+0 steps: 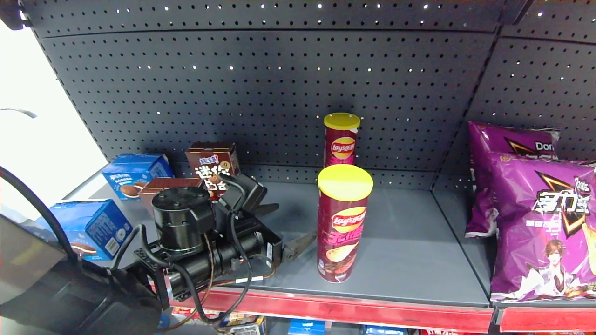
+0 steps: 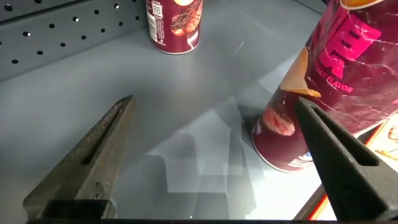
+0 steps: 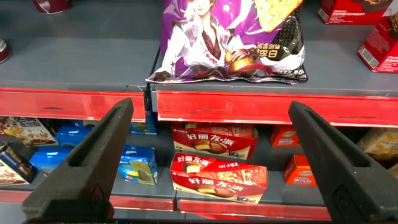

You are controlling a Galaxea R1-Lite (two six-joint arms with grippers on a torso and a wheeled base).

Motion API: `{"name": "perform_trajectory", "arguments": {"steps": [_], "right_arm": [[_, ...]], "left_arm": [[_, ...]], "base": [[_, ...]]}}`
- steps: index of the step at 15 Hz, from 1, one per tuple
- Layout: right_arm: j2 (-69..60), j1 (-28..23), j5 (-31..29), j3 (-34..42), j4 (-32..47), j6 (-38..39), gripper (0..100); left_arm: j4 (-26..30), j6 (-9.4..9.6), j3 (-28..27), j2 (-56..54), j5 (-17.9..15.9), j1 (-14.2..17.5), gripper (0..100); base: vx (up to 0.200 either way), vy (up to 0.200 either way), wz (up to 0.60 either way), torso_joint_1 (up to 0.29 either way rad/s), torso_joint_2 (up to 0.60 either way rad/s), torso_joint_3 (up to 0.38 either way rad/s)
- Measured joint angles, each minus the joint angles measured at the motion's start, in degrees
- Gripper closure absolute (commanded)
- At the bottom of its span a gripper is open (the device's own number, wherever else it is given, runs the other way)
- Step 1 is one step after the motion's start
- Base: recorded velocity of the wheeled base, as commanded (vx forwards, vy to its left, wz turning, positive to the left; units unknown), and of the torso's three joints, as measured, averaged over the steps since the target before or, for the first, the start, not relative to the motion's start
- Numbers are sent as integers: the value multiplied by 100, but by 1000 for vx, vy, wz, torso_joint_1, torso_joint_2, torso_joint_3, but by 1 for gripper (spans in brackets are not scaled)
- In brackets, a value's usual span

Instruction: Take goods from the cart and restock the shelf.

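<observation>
The front can (image 1: 342, 228) stands upright near the shelf (image 1: 409, 251) edge, long axis vertical, just right of the left end effector (image 1: 297, 222), the nearer arm's, its fingers spread apart and empty, one tip close beside the can.

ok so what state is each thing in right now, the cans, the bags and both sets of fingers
front chip can, upright on the shelf, lid on
back chip can, upright, lid on
left gripper, fingers open, empty, beside the front chip can
right gripper, fingers open, empty
purple chip bags, standing upright
</observation>
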Motion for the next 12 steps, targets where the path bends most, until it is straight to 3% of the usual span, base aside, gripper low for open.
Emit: {"name": "perform_trajectory", "arguments": {"steps": [2,6,12], "right_arm": [[0,0,0,0,0,-2,0],[0,0,0,0,0,0,0],[0,0,0,0,0,-2,0]], "left_arm": [[-2,18,-26,9,1,0,0],[-2,271,-77,30,96,51,0],[-23,322,82,-93,94,57,0]], "base": [[0,0,0,0,0,0],[0,0,0,0,0,0],[0,0,0,0,0,0]]}}
